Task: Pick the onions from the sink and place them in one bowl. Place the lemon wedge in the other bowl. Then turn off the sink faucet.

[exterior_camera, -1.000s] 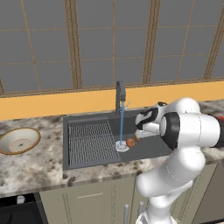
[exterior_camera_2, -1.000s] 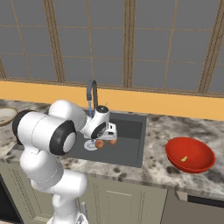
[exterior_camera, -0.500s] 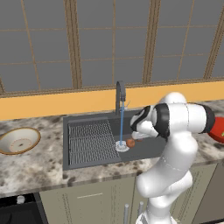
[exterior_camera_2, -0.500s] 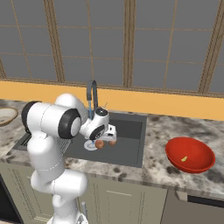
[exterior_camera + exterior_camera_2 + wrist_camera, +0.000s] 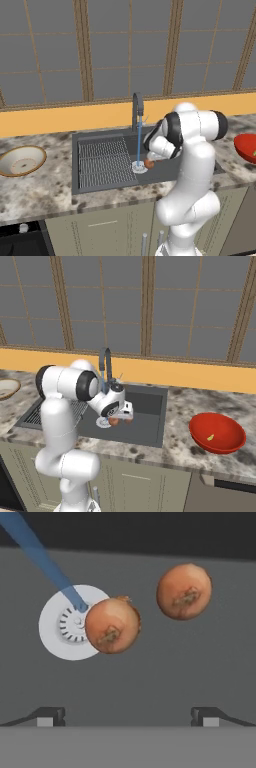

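Two onions lie on the floor of the sink (image 5: 100, 185), both unheld. From the left of the counter (image 5: 45, 195): the beige bowl (image 5: 20, 161) sits near the left end, well apart from the basin; next comes the ribbed rack (image 5: 102, 157) on the sink's left half; then the faucet (image 5: 137, 107) at the back edge, its blue water stream (image 5: 139, 145) falling onto the white drain (image 5: 62, 623). In the hand view, the nearer onion (image 5: 112, 625) overlaps the drain's right edge and the farther onion (image 5: 184, 591) lies apart, further right. The claw (image 5: 127, 716) hangs above them, spread wide and empty. At the right end of the counter, the red bowl (image 5: 217, 433) already holds the lemon wedge (image 5: 211, 437). Risks, as judged: a round bulb may roll from closing fingers; the claw is not centred over either onion, so a descent may pinch between them; running water may nudge the nearer bulb.
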Controlling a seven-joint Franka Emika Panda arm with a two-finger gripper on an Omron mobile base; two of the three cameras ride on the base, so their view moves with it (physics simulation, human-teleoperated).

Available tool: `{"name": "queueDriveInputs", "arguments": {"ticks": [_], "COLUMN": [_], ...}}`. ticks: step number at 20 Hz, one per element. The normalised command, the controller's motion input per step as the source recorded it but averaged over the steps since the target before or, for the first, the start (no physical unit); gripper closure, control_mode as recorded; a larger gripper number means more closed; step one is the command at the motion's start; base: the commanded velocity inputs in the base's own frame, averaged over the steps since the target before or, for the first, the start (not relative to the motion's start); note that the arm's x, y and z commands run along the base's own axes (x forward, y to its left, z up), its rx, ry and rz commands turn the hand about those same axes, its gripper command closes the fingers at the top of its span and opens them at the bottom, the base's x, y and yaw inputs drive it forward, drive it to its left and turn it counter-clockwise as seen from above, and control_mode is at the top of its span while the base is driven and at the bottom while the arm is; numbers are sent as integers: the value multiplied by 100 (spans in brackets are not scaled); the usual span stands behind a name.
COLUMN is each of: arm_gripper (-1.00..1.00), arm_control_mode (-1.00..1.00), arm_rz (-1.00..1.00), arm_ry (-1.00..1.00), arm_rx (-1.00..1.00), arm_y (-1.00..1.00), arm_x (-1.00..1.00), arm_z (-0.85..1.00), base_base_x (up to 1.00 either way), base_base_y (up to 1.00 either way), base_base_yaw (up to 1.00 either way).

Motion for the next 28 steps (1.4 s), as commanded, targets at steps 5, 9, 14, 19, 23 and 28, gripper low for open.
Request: {"name": "queueDriveInputs", "arguments": {"ticks": [5, 9, 14, 19, 23, 28], "arm_gripper": [-100, -100, -100, -100, -100, -100], "arm_control_mode": [-100, -100, -100, -100, -100, -100], "arm_rz": [-1, 0, 0, 0, -1, -1], "arm_ry": [0, 0, 0, 0, 0, 0], "arm_rx": [0, 0, 0, 0, 0, 0], "arm_y": [2, 11, 14, 7, 8, 15], "arm_x": [31, 31, 29, 24, 23, 14], "arm_z": [-33, -23, -18, -16, -14, -9], "base_base_x": [0, 0, 0, 0, 0, 0], "base_base_y": [0, 0, 0, 0, 0, 0], "base_base_yaw": [0, 0, 0, 0, 0, 0]}}
